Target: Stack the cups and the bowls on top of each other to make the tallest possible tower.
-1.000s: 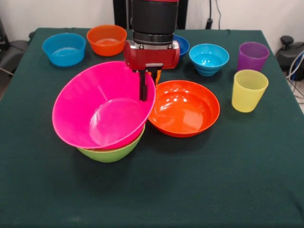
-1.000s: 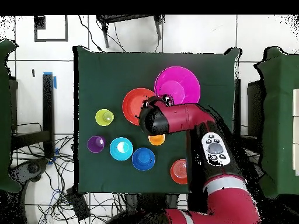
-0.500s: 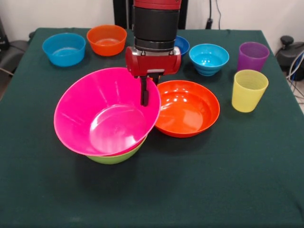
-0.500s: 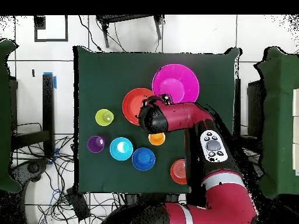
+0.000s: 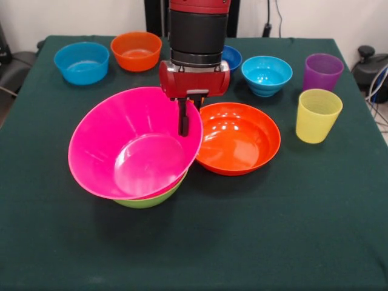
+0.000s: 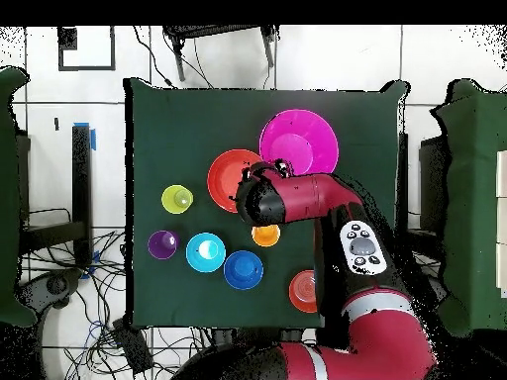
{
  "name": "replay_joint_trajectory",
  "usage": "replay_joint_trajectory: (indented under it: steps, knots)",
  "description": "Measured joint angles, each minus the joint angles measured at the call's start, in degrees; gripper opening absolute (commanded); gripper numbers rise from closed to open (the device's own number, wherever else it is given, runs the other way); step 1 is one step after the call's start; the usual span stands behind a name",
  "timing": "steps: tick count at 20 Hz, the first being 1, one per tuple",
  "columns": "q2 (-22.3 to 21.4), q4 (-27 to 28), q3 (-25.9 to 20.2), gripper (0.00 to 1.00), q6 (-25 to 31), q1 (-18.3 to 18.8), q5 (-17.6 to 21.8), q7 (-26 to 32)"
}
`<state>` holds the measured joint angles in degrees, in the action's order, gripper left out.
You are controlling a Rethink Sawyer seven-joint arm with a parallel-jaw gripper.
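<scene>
The big pink bowl (image 5: 130, 145) sits tilted inside the lime green bowl (image 5: 148, 199), the tower's base; from overhead the pink bowl (image 6: 302, 139) shows beside the arm. My gripper (image 5: 187, 118) is shut on the pink bowl's far right rim, one finger inside the bowl and one outside. The shallow orange bowl (image 5: 239, 138) lies just right of it. The yellow cup (image 5: 318, 115) and purple cup (image 5: 322, 71) stand upright at the right. The orange cup (image 6: 265, 236) shows only in the overhead view, next to the arm.
Small bowls line the far side: blue (image 5: 82, 62), orange (image 5: 136, 50), dark blue (image 5: 232, 56) partly behind the arm, and cyan (image 5: 267, 74). The arm (image 6: 297, 198) reaches over the table's middle. Green cloth (image 5: 242, 242) covers the whole table.
With the gripper holding its rim, the pink bowl has shifted a little to the right and toward the front over the green bowl. Nothing else has moved.
</scene>
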<state>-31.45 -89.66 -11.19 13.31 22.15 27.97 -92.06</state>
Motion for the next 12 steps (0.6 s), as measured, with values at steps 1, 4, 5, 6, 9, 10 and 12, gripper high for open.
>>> replay_joint_trajectory:
  steps: [1,4,5,6,9,10,12]
  knots:
    - [0.0,0.0,0.0,0.00,0.0,0.0,0.0,0.0]
    - [0.1,0.0,0.0,0.00,0.0,0.0,0.0,0.0]
    - [0.1,0.0,0.0,0.00,0.0,0.0,0.0,0.0]
    - [0.1,0.0,0.0,0.00,0.0,0.0,0.0,0.0]
    - [0.4,0.2,0.0,0.00,-0.2,0.0,0.0,0.0]
    - [0.5,0.3,0.1,0.00,-0.2,0.0,0.0,0.0]
    - [1.4,0.8,0.1,0.00,-0.8,0.0,0.0,0.0]
